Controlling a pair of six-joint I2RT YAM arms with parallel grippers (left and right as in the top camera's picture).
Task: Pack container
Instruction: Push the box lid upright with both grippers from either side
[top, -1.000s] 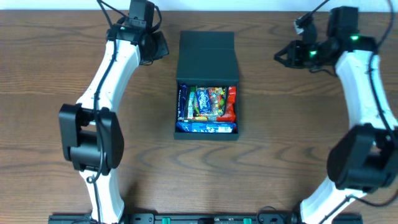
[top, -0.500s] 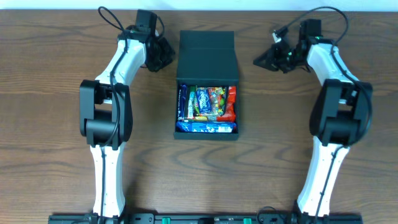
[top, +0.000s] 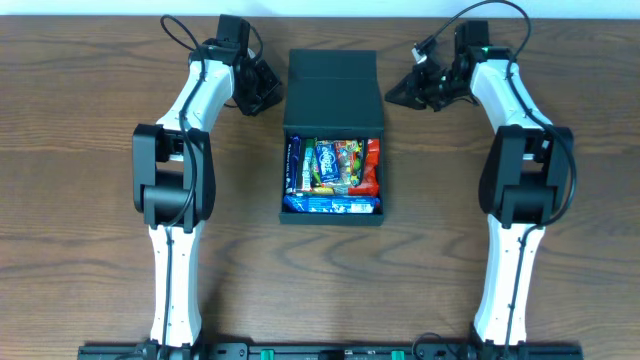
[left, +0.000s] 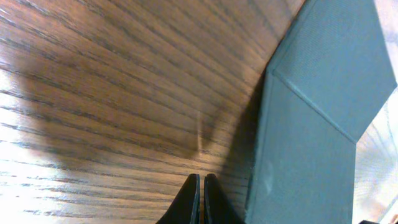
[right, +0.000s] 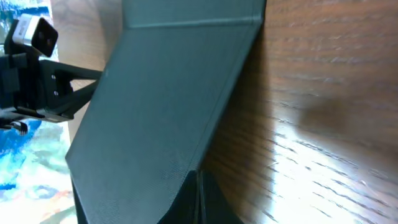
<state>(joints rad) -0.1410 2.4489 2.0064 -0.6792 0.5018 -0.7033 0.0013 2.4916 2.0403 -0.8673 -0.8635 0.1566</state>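
The dark teal container (top: 333, 210) sits mid-table, filled with colourful snack packets (top: 335, 170). Its flap lid (top: 332, 90) lies open and flat behind it. My left gripper (top: 272, 92) is shut and empty, just left of the lid's left edge. In the left wrist view the shut fingertips (left: 200, 186) hover over the wood beside the lid (left: 317, 112). My right gripper (top: 392, 95) is shut and empty at the lid's right edge. In the right wrist view its tips (right: 199, 177) sit against the lid's edge (right: 168, 99).
The wooden table (top: 90, 200) spreads to both sides of the container. Both white arms reach from the front edge up along the left and right sides. Cables loop near the back edge behind each wrist.
Both arms swung inward toward the lid. The right gripper moved left to the lid's right edge; the left gripper shifted slightly right toward the left edge. The container stayed put.
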